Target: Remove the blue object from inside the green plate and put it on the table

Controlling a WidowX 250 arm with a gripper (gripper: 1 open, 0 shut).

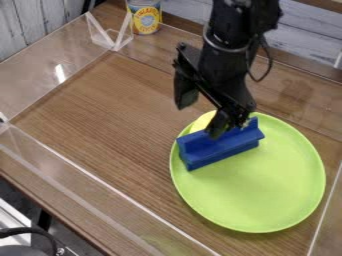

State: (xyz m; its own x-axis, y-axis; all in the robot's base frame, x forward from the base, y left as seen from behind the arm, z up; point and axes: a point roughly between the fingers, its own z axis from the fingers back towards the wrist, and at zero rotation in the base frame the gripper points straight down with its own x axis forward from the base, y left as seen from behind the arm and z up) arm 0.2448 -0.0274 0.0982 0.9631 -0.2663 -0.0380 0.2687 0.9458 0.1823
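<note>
The blue object, a dark-blue elongated block, lies on the upper-left part of the lime-green plate, which rests on the brown wood-grain table. My black gripper points down just above the block's far side and is open, with nothing between its fingers. One finger hangs over the table left of the plate. The other finger reaches down to the block's top edge; I cannot tell whether it touches.
A bit of a yellow piece shows on the plate behind the block. Low clear acrylic walls border the table. A yellow-labelled container and a clear acrylic stand sit at the far edge.
</note>
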